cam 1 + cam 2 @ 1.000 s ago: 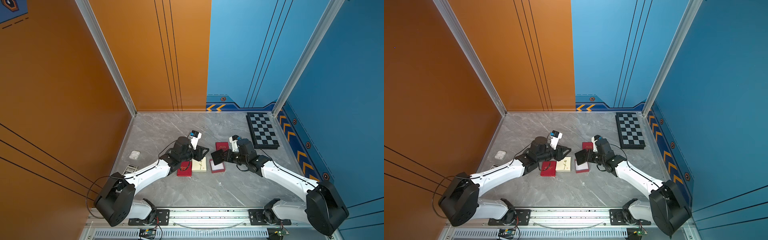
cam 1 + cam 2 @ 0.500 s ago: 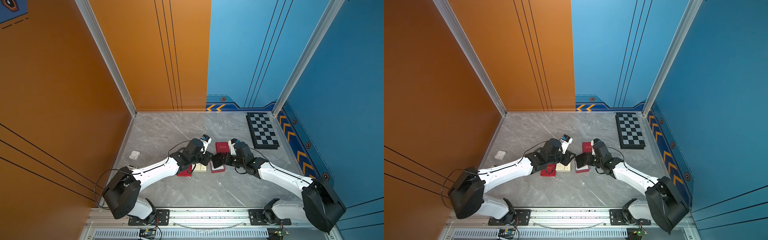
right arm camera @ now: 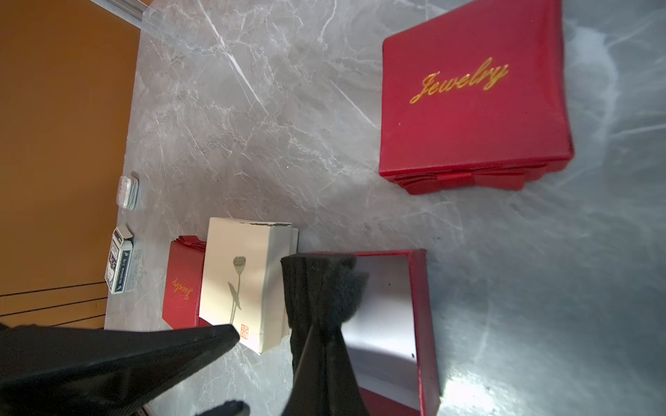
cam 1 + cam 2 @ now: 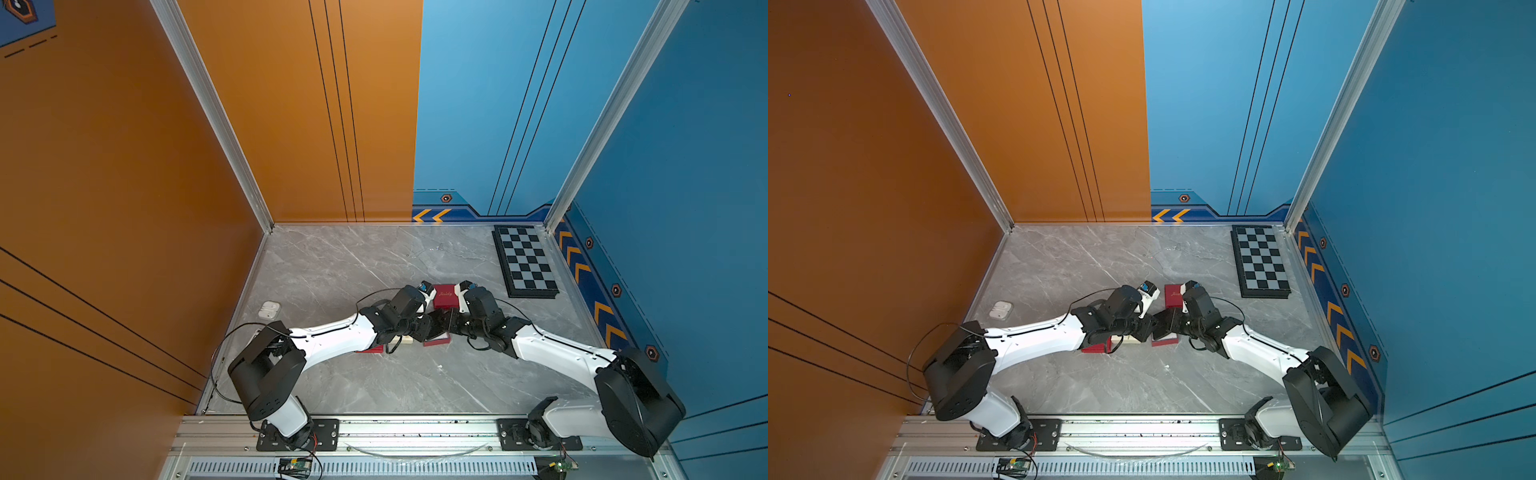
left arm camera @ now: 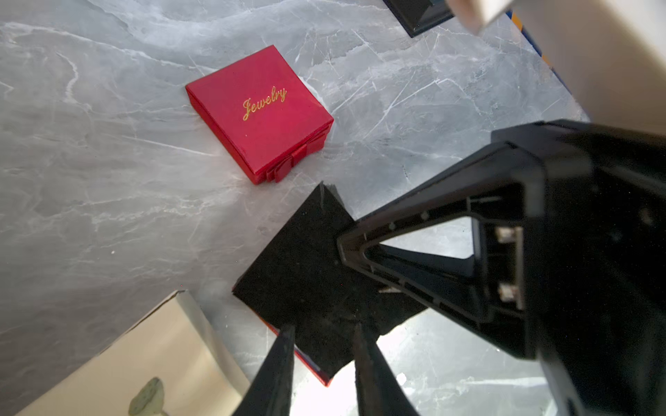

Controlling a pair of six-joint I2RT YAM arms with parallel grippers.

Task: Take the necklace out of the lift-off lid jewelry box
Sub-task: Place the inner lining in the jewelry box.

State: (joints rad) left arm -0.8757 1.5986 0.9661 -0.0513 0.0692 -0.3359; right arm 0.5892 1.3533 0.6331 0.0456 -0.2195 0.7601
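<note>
I have the left arm and right arm stretched low and inward, meeting over the grey marble table, right pincer pinching a black velvet pad above the open red jewelry box base, left pincer part-spread astride its edge, necklace I cannot see.

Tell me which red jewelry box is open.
The red box under the black pad: lidless, pale inside showing. The far box and the left one show gold-lettered tops.

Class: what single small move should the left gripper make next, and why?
Probably ease the left gripper onto the free corner of the black square foam pad: its part-open fingers frame that corner, while the right gripper holds it above the open red cardboard box.
</note>
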